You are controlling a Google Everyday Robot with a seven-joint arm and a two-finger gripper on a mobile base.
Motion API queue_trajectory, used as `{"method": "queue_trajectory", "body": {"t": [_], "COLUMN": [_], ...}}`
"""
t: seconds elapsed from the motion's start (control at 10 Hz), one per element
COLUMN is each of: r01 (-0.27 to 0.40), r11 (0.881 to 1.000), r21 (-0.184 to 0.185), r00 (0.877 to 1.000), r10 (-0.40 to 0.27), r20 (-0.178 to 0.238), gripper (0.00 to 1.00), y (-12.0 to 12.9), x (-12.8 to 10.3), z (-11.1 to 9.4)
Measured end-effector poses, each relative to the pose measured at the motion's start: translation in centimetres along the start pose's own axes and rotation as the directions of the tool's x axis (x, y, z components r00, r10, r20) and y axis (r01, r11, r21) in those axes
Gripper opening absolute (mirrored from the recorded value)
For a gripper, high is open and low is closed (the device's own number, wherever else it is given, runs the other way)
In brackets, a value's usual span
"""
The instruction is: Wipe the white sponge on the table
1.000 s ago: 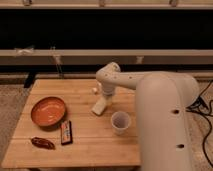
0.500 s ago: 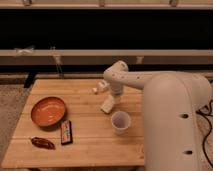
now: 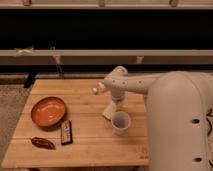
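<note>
Jaws seem pinched on the sponge (image 3: 107, 114), though the grip is small and partly hidden by the wrist. The gripper (image 3: 111, 107) points down at the table (image 3: 85, 97), right of its middle, and the sponge, a pale tilted block, sits at its tip with its lower edge on the wood. The arm (image 3: 137, 84) reaches left from the robot's big white body (image 3: 177, 125), which fills the right side of the view. It runs roughly level above the table's right part to a rounded joint, then bends sharply down to the wrist. A small white object lies on the table to the left of that joint. A white cup (image 3: 120, 122) stands upright just beside the sponge, toward the near edge and slightly right; whether they touch is unclear. An orange bowl (image 3: 48, 111) sits well apart on the left. Nearer the front edge lie a dark bar (image 3: 66, 132) and, left of it, a reddish packet (image 3: 42, 143).
</note>
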Motion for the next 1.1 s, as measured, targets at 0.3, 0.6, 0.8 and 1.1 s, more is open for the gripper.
{"method": "queue_trajectory", "body": {"t": [0.3,0.6,0.8,1.1], "r01": [0.069,0.14,0.177,0.218], "r11": [0.998,0.99,0.984,0.976], "r21": [-0.007,-0.011,-0.012,-0.002], "r00": [0.998,0.99,0.984,0.976], "r10": [-0.069,-0.14,-0.177,-0.218], "r20": [0.0,0.011,0.015,0.021], "gripper": [0.0,0.0,0.0,0.0], "y": [0.3,-0.1,-0.3,-1.6], "x": [-2.9,-6.3,-7.9,-10.6], "z": [-0.1,0.0,0.1,-0.1]}}
